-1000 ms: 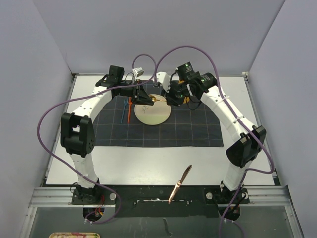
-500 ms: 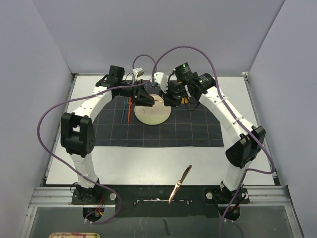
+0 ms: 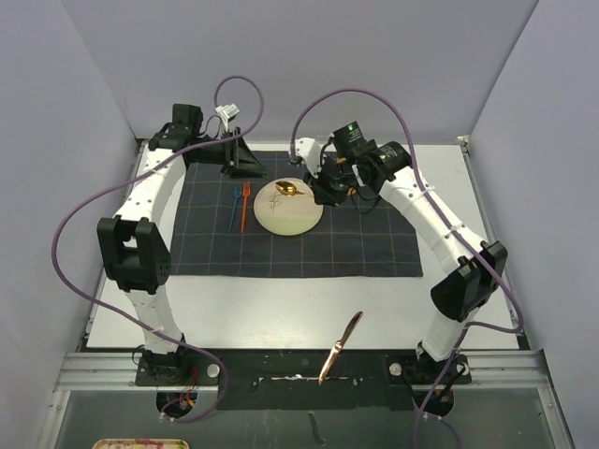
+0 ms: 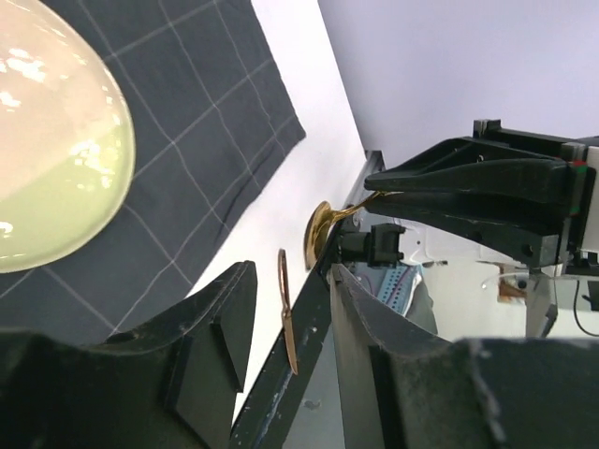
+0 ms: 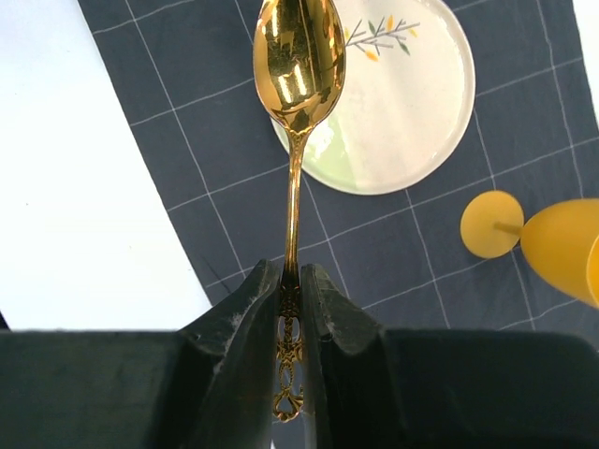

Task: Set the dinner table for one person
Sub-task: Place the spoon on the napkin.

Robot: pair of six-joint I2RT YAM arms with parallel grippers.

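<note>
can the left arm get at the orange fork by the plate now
Probably yes: the left gripper is open and empty just beyond the orange fork, with only bare cloth between; the right gripper holds a spoon over the plate.

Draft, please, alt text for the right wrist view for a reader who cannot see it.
The right gripper is shut on the handle of a gold spoon, its bowl over the rim of a pale plate. Beneath lie a dark grid-lined cloth and the white dinner table; a yellow stemmed glass shows at right.
</note>
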